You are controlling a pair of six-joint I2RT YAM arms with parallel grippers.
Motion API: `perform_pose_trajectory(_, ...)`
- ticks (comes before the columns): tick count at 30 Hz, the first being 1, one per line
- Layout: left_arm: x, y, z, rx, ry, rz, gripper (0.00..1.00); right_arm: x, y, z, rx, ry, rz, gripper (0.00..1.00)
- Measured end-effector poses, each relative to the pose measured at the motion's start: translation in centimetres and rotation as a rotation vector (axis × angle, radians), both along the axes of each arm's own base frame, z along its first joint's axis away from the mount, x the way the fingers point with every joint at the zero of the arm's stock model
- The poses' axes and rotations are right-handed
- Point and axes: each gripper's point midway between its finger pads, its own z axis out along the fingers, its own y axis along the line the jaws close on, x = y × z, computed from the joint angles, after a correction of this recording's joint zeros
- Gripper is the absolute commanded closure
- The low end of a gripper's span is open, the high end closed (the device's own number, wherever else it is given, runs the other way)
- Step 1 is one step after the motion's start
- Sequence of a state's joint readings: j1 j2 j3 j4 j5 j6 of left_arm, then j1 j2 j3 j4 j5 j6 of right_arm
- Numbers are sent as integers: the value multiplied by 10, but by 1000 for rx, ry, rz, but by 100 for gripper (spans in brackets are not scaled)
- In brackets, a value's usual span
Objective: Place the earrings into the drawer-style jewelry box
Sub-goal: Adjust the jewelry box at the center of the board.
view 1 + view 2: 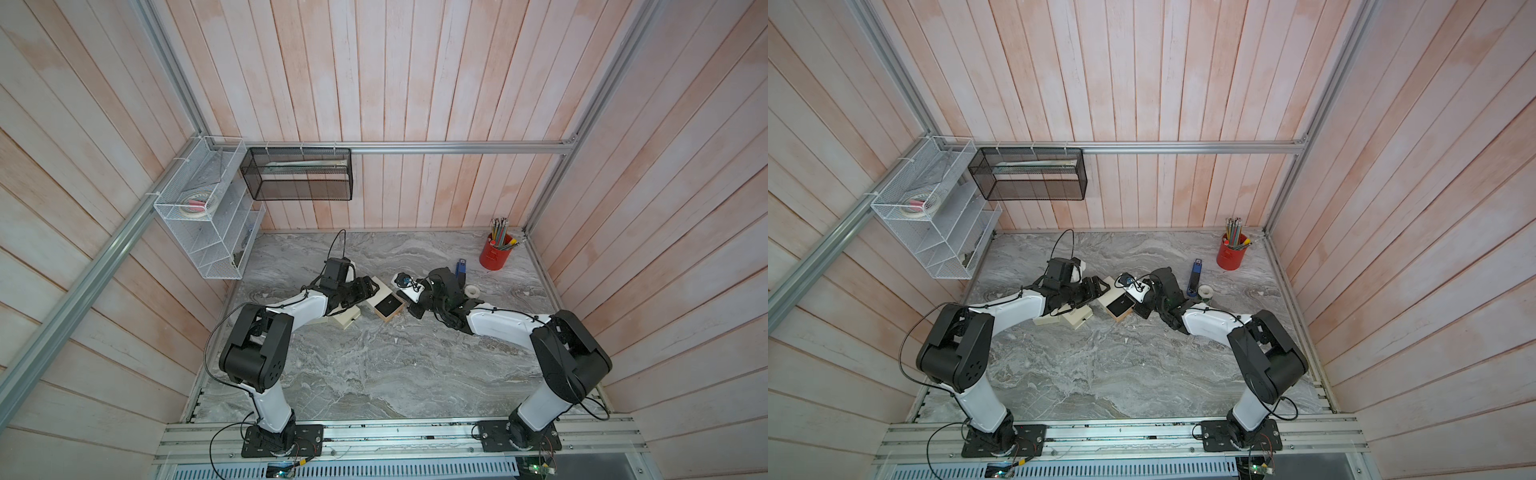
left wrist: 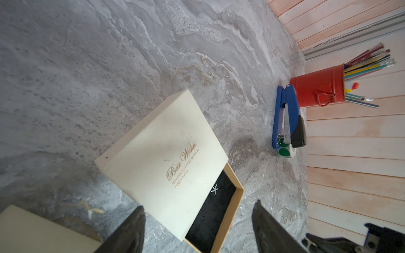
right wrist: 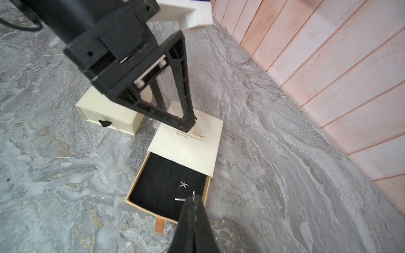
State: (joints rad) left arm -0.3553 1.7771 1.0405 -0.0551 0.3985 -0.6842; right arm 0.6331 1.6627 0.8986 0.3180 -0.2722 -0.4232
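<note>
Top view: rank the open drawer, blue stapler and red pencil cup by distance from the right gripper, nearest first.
1. Open drawer, mid-table, at the tips of the right gripper, which pinches an earring.
2. Blue stapler, farther back, beside the right wrist.
3. Red pencil cup, back-right corner.

Grey marble-look table (image 1: 374, 365) carries, mid-back, a cream drawer-style jewelry box (image 2: 162, 157) with its black-lined drawer (image 3: 162, 188) pulled partway out. Just beside it, toward the left arm's side, is a second cream box (image 3: 109, 114), shut, with a black pull tab on its front. Near the back right corner a red pencil cup (image 1: 495, 257) stands upright, full of pencils. A blue stapler (image 1: 459, 267) lies near it, and a small white roll (image 1: 472, 291) sits just beside the stapler's near end, green dots showing on it in the left wrist view.
</note>
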Motion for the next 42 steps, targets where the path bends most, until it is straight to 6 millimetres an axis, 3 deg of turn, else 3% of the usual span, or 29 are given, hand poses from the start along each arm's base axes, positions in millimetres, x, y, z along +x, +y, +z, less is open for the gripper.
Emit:
perform_pose_trajectory(10,26,-10,-20,36,21,-29,23,2,-2,0,-6,-6,-10,100)
perform_pose_trajectory(20,54,-50,-2,-89,-74,-199,23,6,-9,-3,-17,-18,-19,100)
perform_pose_trajectory(24,48,-50,1,-108,-96,-217,23,5,-9,-7,-28,-22,-12,100)
perform_pose_trajectory(33,3,-28,11,-179,-106,-184,24,2,3,-28,-81,-54,40,100)
perform_pose_trajectory(42,-9,-32,2,-232,-75,-205,26,4,17,-38,-121,-98,79,100)
